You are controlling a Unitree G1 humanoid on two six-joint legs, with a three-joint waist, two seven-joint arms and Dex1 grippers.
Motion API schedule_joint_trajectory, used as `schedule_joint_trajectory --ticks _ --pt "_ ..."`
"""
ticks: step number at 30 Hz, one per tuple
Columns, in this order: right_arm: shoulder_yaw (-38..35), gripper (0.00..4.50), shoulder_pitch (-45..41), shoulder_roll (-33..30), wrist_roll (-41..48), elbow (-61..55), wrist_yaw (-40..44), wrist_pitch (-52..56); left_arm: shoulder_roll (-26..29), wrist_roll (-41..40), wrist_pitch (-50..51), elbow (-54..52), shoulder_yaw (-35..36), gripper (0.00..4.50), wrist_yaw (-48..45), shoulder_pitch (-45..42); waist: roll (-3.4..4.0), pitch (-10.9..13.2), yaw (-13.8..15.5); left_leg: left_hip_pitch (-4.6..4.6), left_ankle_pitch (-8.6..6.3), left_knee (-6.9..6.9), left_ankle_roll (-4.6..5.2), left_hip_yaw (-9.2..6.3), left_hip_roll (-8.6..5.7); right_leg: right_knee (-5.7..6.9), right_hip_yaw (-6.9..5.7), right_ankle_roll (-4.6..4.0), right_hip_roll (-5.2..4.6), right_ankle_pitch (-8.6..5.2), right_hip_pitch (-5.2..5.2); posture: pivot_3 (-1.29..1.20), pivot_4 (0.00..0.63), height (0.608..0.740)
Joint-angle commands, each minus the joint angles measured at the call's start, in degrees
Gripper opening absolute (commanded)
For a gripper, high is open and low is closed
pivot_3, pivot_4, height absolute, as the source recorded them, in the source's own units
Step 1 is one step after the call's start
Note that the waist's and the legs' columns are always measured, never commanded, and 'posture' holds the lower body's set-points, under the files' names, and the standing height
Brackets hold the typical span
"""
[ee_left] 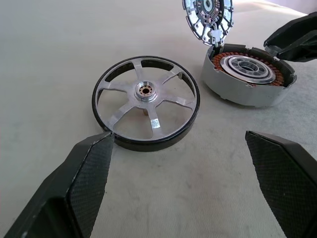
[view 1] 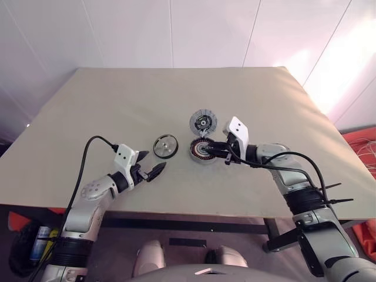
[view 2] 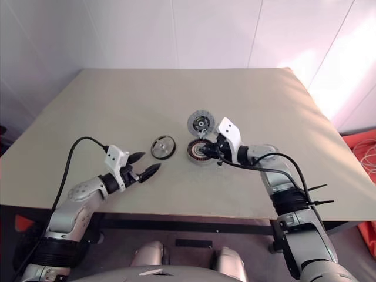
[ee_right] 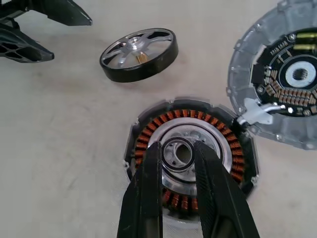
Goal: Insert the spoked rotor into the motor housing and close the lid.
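The beige table point(view 1: 117, 106) carries the motor housing point(ee_right: 190, 153), a grey cup ringed with copper-brown windings, mid-table. Its segmented lid point(view 1: 203, 122) stands open behind. The black-rimmed spoked rotor point(ee_left: 146, 101) lies just left. Left gripper point(view 1: 149, 166) gapes wide; right gripper point(ee_right: 179, 154) hovers over the housing's hub, fingers narrowly parted, holding a small metal ring.

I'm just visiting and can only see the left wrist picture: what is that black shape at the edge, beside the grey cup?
Observer: That is the right tool, on the robot's other arm, which comes in from the right over the motor housing.
Operator: And the two dark wedges at the bottom?
Observer: They belong to the left tool, open, on an arm that comes from the left towards the spoked rotor.
Operator: The lid is cut off in my picture.
Observer: The lid is a full round disc, standing open beyond the housing.
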Motion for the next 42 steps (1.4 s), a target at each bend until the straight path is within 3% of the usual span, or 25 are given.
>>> schedule_joint_trajectory --ticks 1,14,42 --pt "1.35 0.61 -3.31 1.17 -1.69 1.83 -0.15 -2.76 0.17 0.28 -1.06 -1.01 0.55 4.5 0.17 -0.87 0.0 0.0 -0.01 0.01 0.0 0.0 -0.01 0.0 0.02 0.0 0.0 0.0 0.01 0.0 0.0 0.0 0.0 0.74" --pt "2.15 0.61 -7.48 3.19 -4.59 11.81 0.02 -7.54 0.18 0.34 -1.93 -1.0 1.22 4.5 0.5 0.42 -0.02 0.01 -0.03 0.02 0.0 -0.01 -0.01 0.02 0.01 0.01 0.02 -0.01 0.0 0.0 0.0 0.0 0.0 0.74" --pt "1.64 0.61 -7.48 3.21 -6.93 15.77 -1.2 -11.35 0.59 0.57 -1.6 -1.76 1.32 4.5 1.29 -0.16 -0.03 0.01 -0.05 0.1 0.01 0.0 -0.03 0.05 0.01 0.04 0.06 -0.02 0.01 0.0 0.07 0.0 0.0 0.74"
